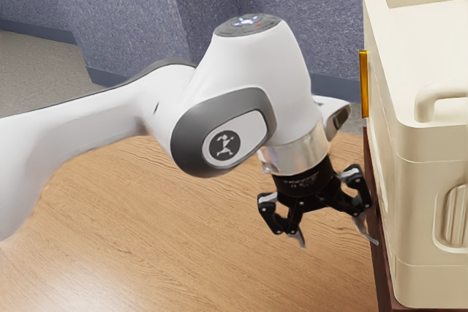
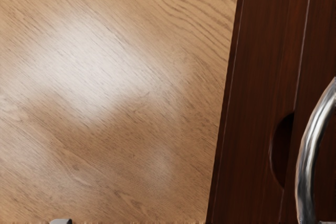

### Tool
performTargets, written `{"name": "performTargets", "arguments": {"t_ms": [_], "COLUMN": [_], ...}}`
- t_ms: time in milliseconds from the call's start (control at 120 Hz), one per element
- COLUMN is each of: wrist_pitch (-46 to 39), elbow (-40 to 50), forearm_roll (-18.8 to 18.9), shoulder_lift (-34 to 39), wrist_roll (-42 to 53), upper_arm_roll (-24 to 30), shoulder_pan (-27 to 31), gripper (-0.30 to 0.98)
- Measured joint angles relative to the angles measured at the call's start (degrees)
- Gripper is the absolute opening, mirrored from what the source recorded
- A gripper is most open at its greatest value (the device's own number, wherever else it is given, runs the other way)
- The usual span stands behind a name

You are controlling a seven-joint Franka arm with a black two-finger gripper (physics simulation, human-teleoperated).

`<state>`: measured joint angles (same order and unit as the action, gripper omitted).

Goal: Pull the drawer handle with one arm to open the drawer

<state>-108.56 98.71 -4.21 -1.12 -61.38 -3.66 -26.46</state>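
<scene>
In the exterior view the pincer [image 1: 339, 243] hangs over the worktop [image 1: 219, 246], its two fingers spread well apart with nothing between them. The right finger is close to the dark cabinet [image 1: 377, 257] under the cream box [image 1: 417, 213]; whether they touch, I can't tell. If the hand shifts right or drops at this angle, that finger could knock the cabinet's edge and push it, box and all, instead of reaching the handle. The box's overhanging bulk might also catch the arm [image 1: 252, 100] if it leans in higher up.

In the wrist view the handle [image 2: 310, 156], a curved metal bar, stands at the dark cabinet, off to one side of the hand rather than centred under it. Closing here would probably grab air, or clip the bar with one finger. A grip near the bar's curved end could slide along the smooth metal once the pull starts.
</scene>
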Motion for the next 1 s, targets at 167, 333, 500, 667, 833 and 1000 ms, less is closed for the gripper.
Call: {"name": "performTargets", "arguments": {"t_ms": [167,333,500,667,833,1000], "wrist_pitch": [-0.8,-1.2,-1.3,-2.0,-2.7,-3.2], "elbow": [0.7,0.1,-2.9,-3.9,-1.6,-0.8], "forearm_roll": [-0.4,-0.1,0.5,0.5,0.3,0.4], "shoulder_lift": [0.8,0.7,-1.5,-3.4,-2.7,-1.2], "wrist_roll": [-0.2,-0.3,-0.3,0.0,0.2,0.4], "upper_arm_roll": [-0.2,-0.2,-0.2,-0.2,-0.2,-0.2], "shoulder_pan": [0.1,0.4,0.6,0.2,0.6,0.4], "gripper": [0.42,0.41,0.41,0.41,0.41,0.41]}}
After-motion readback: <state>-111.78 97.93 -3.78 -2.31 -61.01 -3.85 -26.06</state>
